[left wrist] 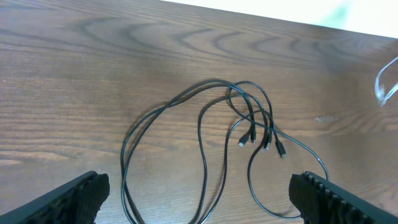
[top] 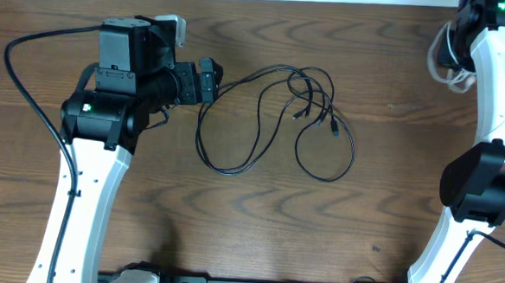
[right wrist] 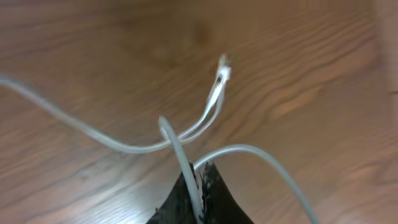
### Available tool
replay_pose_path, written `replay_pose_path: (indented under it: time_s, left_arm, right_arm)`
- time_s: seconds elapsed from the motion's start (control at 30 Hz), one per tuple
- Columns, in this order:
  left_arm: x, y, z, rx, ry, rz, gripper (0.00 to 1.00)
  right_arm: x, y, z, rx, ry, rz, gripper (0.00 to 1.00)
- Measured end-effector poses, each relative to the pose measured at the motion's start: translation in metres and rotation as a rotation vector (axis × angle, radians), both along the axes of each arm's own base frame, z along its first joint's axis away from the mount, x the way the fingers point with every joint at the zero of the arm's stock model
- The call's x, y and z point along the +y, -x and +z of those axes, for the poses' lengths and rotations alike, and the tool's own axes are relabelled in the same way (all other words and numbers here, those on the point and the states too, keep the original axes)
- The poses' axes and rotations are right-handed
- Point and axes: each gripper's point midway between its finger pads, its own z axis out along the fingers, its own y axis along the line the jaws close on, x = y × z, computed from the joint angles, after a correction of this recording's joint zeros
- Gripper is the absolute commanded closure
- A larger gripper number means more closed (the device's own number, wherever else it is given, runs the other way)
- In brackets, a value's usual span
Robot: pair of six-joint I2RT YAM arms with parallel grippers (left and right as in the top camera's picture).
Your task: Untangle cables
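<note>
1. Closest in, from the right wrist: see the right gripper (right wrist: 200, 179) pinched together on the white cable (right wrist: 180, 160). Thin cord out both sides of the tips, with a little plug (right wrist: 221, 73) poking up past them.
2. Looks very light, soft and floppy. Likely to bend and swing, not keep a shape. Smooth too, so maybe slippy in a loose pinch.
3. Next, from the left wrist: see the left gripper (left wrist: 199, 183) with its fingers (left wrist: 74, 198) wide apart, holding nothing, high over the wooden table (left wrist: 74, 74).
4. Just ahead of it, find the black cables (left wrist: 252, 121) lying flat in big loops. Crossed over in a small bunch near their tiny plug ends (left wrist: 251, 135).
5. Also thin and bendy, and easy to drag. Best to grab a bit of cord just behind a plug end, or one open loop, never the tip. Best to pull slowly, so as not to tighten the bunch.
6. Farther off, from overhead: find the black loops in the middle of the table, right beside the left fingers. Find the white cord far away at the back right corner, well apart from the black.
7. Only overhead for that wide gap, yet too small there to show the right pinch. Only the right wrist for the pinch itself. Only the left wrist for the crossings up close, with just a faint bit of white at its right edge.
</note>
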Motion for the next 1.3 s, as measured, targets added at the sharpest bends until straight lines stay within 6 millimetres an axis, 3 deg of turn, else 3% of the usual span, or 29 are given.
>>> replay_pose_path:
  time_s: [0.1,0.13,0.17,0.2,0.23,0.53,0.7,0.8,0.93,1.1,1.13,1.3]
  left_arm:
    - [0.000,0.000,0.000,0.000,0.000,0.000,0.02]
    - [0.000,0.000,0.000,0.000,0.000,0.000,0.02]
    - [0.000,0.000,0.000,0.000,0.000,0.000,0.02]
    - [0.000,0.000,0.000,0.000,0.000,0.000,0.02]
    - [0.000,0.000,0.000,-0.001,0.000,0.000,0.02]
    - [0.000,-0.001,0.001,-0.004,0.000,0.000,0.02]
    - [0.000,-0.001,0.001,-0.004,0.000,0.000,0.02]
    - [0.000,-0.001,0.001,-0.004,0.000,0.000,0.02]
    - [0.000,-0.001,0.001,-0.005,0.001,0.000,0.02]
    - [0.000,-0.003,-0.002,0.002,0.000,0.000,0.02]
    - [-0.001,-0.004,-0.005,0.011,-0.001,0.000,0.02]
    - [-0.001,-0.011,-0.020,0.050,-0.006,0.000,0.02]
  right_arm:
    - [-0.019,0.003,0.002,0.022,0.124,-0.029,0.99]
    - [-0.026,0.006,0.001,0.041,0.173,-0.049,0.80]
    - [-0.033,0.010,-0.001,0.062,0.217,-0.070,0.27]
    - [-0.040,0.013,-0.003,0.083,0.261,-0.090,0.08]
    - [-0.045,0.017,-0.007,0.105,0.302,-0.113,0.01]
    - [-0.057,0.023,-0.007,0.082,0.380,-0.217,0.01]
    - [-0.035,0.002,-0.025,0.026,0.200,-0.149,0.01]
    - [-0.001,-0.010,-0.044,0.048,0.004,0.012,0.01]
    - [0.043,-0.010,-0.054,0.090,-0.202,0.193,0.01]
    - [0.100,-0.013,-0.046,0.080,-0.358,0.360,0.01]
    - [0.117,-0.013,-0.043,0.073,-0.397,0.403,0.01]
    - [0.170,-0.005,-0.026,0.061,-0.504,0.532,0.01]
